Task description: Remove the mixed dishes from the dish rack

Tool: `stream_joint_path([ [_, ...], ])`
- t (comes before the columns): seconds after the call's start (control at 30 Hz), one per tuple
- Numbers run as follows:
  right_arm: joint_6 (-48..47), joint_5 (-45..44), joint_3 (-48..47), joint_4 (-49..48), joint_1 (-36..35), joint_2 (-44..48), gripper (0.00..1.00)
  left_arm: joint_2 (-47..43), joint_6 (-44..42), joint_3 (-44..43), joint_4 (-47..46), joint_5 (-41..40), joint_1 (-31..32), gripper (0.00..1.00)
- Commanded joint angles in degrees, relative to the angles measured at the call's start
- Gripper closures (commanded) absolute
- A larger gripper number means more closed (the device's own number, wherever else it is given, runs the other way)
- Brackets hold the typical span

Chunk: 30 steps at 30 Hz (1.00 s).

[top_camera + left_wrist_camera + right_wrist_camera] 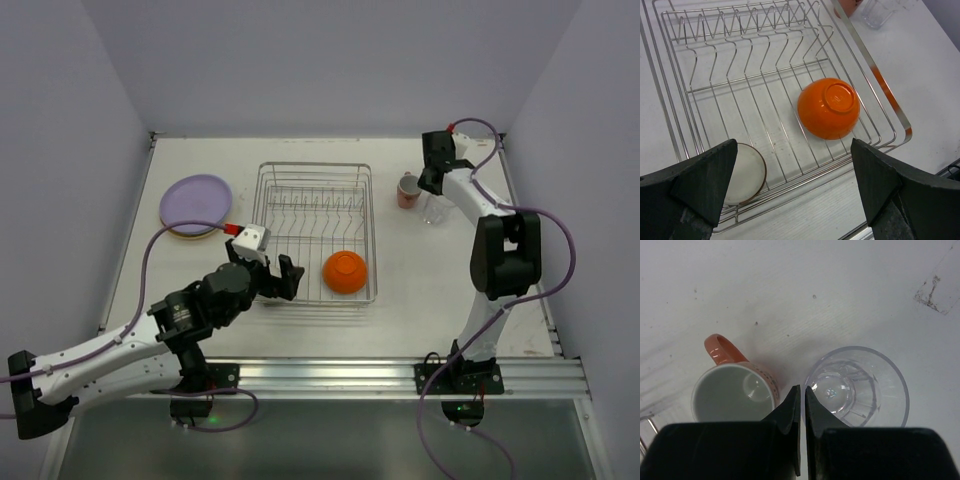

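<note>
Left pincer (794, 150) wide open, empty, over near end of dish rack (315, 165) | cream cup (742, 172) and upside-down orange bowl (829, 107) lie inside it | plates (196, 200) piled far left | right pincer (800, 390) shut on rim of glass, beside pink mug (732, 390) on table

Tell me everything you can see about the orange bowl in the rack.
The orange bowl is round, glossy and plain; it looks like glazed ceramic or plastic. It lies upside down and slightly tilted, with its foot ring facing up, so the inside is hidden. It rests on the bottom wires of the dish rack, in the flat part near its near right corner. Only the wires touch it.
</note>
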State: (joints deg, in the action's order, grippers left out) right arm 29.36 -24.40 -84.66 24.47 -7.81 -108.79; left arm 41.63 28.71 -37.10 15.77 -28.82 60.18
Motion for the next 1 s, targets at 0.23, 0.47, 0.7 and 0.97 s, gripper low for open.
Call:
stream_joint_path([
  [0.23,-0.2,-0.3,-6.7,0.1,0.3,-2.8,0.86,1.3,-1.1,-0.8,-2.6,-1.4,0.3,0.00],
  [0.47,-0.1,1.6,-5.9,0.2,0.3,-2.6,0.76,-0.1,-0.8,-0.1,-2.1,-1.4,0.3,0.00],
  [0.7,0.3,4.2,-3.3,0.4,0.3,-0.2,0.68,-1.3,-0.6,-0.1,-0.7,-2.0,0.3,0.00],
  [0.97,0.7,6.1,2.2,0.4,0.3,7.6,0.67,-0.1,-1.1,-2.5,1.1,-2.0,0.3,0.00],
])
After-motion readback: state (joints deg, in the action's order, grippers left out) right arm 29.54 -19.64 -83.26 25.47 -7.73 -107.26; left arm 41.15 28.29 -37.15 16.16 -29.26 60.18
